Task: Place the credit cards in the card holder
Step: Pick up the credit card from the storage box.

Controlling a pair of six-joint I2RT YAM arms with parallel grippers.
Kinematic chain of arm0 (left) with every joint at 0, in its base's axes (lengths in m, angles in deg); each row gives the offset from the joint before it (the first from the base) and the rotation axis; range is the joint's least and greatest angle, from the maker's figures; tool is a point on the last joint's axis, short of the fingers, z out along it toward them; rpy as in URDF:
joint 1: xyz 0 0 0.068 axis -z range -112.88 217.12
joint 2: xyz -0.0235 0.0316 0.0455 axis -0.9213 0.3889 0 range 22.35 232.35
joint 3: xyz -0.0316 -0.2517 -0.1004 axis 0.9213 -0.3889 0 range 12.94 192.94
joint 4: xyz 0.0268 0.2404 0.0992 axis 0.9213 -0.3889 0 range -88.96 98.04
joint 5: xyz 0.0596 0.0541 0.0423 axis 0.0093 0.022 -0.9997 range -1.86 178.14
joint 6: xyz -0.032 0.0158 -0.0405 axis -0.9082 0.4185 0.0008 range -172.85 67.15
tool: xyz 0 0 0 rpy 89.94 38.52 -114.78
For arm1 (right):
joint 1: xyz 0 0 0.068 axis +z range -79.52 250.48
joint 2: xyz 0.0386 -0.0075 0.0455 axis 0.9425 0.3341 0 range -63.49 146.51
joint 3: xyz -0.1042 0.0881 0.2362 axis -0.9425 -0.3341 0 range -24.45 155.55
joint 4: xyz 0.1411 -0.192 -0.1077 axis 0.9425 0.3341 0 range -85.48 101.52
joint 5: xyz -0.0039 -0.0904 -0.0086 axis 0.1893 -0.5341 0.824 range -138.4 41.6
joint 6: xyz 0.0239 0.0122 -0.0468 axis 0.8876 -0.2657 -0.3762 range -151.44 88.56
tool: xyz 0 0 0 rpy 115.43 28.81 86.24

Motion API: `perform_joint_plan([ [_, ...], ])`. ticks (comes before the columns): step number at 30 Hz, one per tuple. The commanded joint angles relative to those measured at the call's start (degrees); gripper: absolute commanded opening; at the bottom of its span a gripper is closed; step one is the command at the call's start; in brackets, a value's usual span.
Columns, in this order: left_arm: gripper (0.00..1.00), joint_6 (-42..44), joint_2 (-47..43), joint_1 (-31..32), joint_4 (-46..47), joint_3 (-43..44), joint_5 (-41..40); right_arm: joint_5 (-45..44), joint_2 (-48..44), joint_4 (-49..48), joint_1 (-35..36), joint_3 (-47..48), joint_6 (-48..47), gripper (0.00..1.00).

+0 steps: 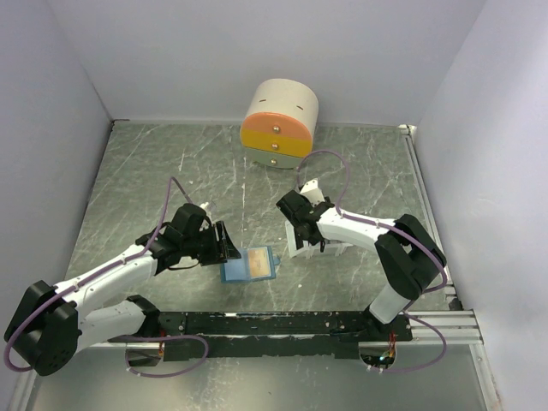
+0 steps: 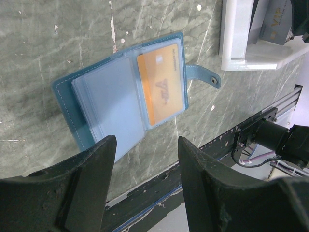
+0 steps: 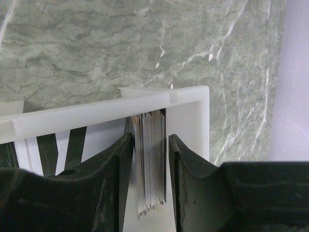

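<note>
Light-blue and spread open, the card holder (image 1: pixel 250 264) lies flat on the green marbled bench (image 1: pixel 145 171), near the front edge and between the two arms. A darker blue tab (image 2: pixel 205 77) sticks out from one side of it, pointing towards the white tray (image 2: pixel 241 53) that sits just to its right. An orange card (image 2: pixel 161 82) is tucked in the clear pocket on the leaf nearest the tab.

The left jaws hang low over the bench at the holder's left edge. Their two dark fingers (image 2: pixel 91 179) are spread wide with nothing between them. From where I stand I cannot tell whether either finger touches the holder.

The right jaws reach down into the tray. A stack of credit cards (image 3: pixel 150 164) stands on edge there, close behind the tray's white wall. The right fingers (image 3: pixel 203 193) are opening around it, one on each side, with the stack in the narrow gap between them. Seen from the left wrist, a dark card (image 2: pixel 277 21) with pale lettering shows tilted at that same spot in the tray.

At the far wall, well apart from both arms, stands a round cream drawer box (image 1: pixel 278 120) with orange and yellow fronts.
</note>
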Motion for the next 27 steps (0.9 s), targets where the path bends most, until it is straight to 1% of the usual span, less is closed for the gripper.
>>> perform_joint_plan([
  [1,0.65,-0.1,-0.1,0.0,1.5,0.2,1.5,-4.0,-1.3,1.3,-0.2,2.0,0.7,0.37],
  [6,0.65,-0.3,0.1,0.0,1.7,0.2,1.6,-3.8,-0.4,1.7,-0.2,2.4,0.8,0.42],
  [9,0.65,-0.6,0.4,0.0,2.5,0.1,2.2,-3.7,-0.4,1.4,-0.2,2.3,0.6,0.42],
  [16,0.65,-0.7,0.6,-0.1,2.7,0.1,2.4,-3.1,-1.6,0.4,-0.1,1.5,-0.2,0.32],
  [27,0.65,-0.5,2.0,-0.1,3.1,-0.4,2.2,-2.6,-2.9,-0.6,-0.2,1.0,-1.3,0.13],
])
